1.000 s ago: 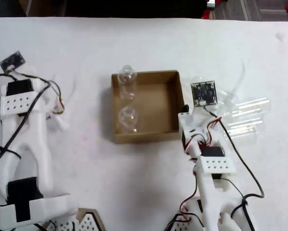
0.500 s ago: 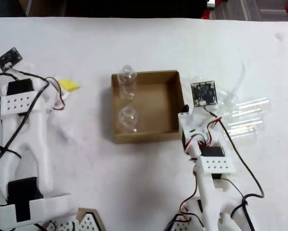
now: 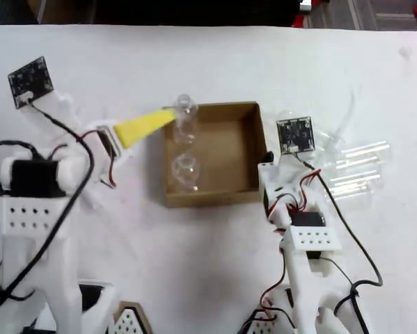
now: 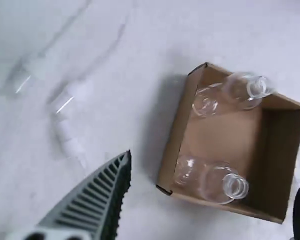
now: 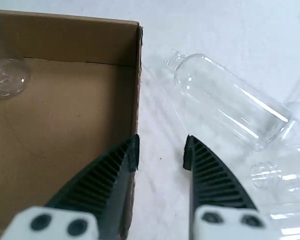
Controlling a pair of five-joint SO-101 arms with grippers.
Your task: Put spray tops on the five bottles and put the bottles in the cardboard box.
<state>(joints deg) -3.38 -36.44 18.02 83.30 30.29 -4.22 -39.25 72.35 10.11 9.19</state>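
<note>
The cardboard box [image 3: 250,142] sits mid-table with two clear uncapped bottles [image 3: 184,118] [image 3: 184,172] along its left side. My left gripper [image 3: 137,131] hangs open just left of the box, its yellow finger [image 3: 145,125] pointing at the far left corner. From the left wrist, that finger [image 4: 102,200] is over bare table, with white spray tops [image 4: 69,132] [image 4: 27,75] lying beyond it. My right gripper [image 5: 160,152] is open and holds nothing. It sits at the box's right wall [image 5: 136,75], and a clear bottle [image 5: 230,102] lies on its side just ahead.
More clear bottles [image 3: 354,170] lie in a group right of the right arm, and another bottle neck [image 5: 270,175] is close to the right finger. The table's far edge [image 3: 208,26] borders a dark floor. Cables trail from both arms.
My left arm has swung up and right toward the box, and its yellow finger now reaches the box's far left corner. The right arm, box and bottles have not moved.
</note>
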